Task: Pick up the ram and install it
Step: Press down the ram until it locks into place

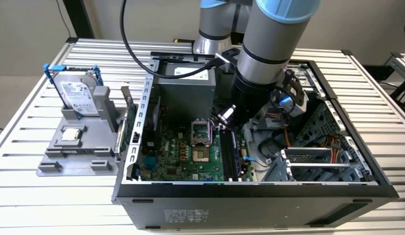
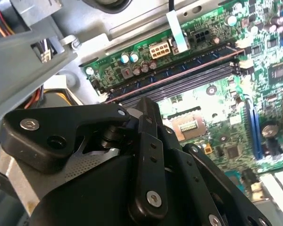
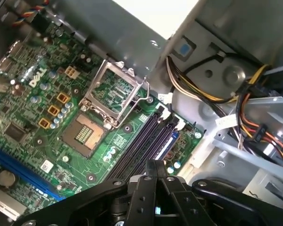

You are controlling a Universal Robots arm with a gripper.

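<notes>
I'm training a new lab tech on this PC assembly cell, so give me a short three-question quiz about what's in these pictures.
1. True or false: the metal cover of the CPU socket on the motherboard is flipped open.
2. What stands upright in the grey holder on the exterior view's left of the computer case? A) a hard drive B) a cooling fan C) a keyboard
3. Fill in: in the first wrist view, the gripper is nearest to the long black ______.

Key: 1 true; 2 A; 3 memory slots.
</notes>
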